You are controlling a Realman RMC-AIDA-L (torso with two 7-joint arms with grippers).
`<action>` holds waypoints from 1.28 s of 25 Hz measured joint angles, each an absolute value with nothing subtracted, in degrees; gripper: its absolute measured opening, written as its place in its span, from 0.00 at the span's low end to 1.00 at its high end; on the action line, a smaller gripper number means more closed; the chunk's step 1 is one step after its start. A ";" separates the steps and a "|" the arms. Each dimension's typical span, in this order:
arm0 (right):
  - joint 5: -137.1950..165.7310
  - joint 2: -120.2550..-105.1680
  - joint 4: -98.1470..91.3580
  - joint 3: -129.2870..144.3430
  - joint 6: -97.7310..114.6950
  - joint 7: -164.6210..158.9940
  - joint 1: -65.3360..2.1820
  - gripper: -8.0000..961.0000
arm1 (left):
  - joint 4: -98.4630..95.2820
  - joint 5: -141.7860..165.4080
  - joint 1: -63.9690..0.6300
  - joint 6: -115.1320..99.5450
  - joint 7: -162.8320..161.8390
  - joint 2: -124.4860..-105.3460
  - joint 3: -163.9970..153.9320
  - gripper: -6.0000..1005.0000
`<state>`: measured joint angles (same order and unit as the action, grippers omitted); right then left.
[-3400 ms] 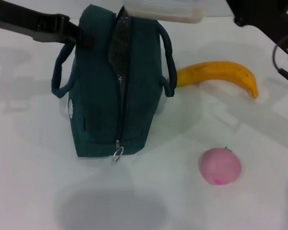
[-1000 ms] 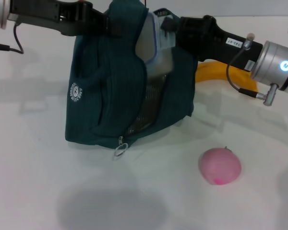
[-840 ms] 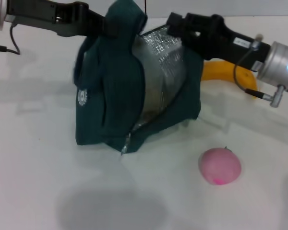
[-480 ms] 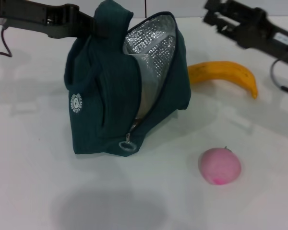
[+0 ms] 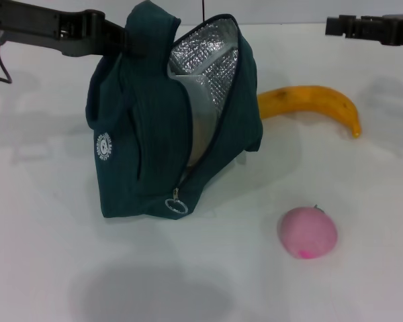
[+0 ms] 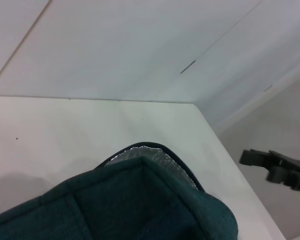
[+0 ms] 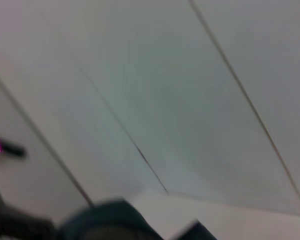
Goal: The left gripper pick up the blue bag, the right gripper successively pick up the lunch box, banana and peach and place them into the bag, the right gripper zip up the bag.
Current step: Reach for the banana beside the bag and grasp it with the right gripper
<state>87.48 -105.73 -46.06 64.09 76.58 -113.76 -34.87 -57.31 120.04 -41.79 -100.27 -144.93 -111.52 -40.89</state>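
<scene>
The blue bag stands at centre left, unzipped, its silver lining showing. My left gripper is shut on the bag's top and holds it up; the left wrist view shows the bag's upper edge. A pale shape inside the opening looks like the lunch box. The banana lies right of the bag. The pink peach sits nearer me, right of centre. My right gripper hovers open and empty at the far right, above and beyond the banana, and shows far off in the left wrist view.
The white table carries only these things. A zip pull ring hangs at the bag's lower front corner. The right wrist view is blurred, showing wall panels and a dark edge of the bag.
The right gripper pushed the lunch box into the bag, let go and drew back to the far right. The bag, pulled askew meanwhile, has settled upright with its mouth gaping.
</scene>
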 joint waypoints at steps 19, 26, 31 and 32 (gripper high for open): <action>136.30 -104.72 -41.25 64.04 76.89 -115.61 -57.29 0.88 | -57.40 120.14 -42.82 -100.24 -143.90 -111.52 -41.20 0.05; 137.93 -107.41 -35.38 64.18 69.63 -114.09 -57.56 0.90 | -57.40 119.76 -42.28 -100.31 -143.86 -111.49 -41.22 0.05; 137.66 -108.50 -30.80 64.03 64.20 -114.35 -57.21 0.90 | -57.40 119.69 -42.37 -100.46 -143.72 -111.49 -41.22 0.05; 137.66 -108.76 -30.33 64.01 63.30 -114.44 -57.08 0.90 | -57.40 119.69 -42.40 -100.50 -143.70 -111.49 -41.22 0.05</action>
<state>137.66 -108.76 -30.33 64.01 63.30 -114.44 -57.08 -57.40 119.69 -42.40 -100.50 -143.70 -111.49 -41.22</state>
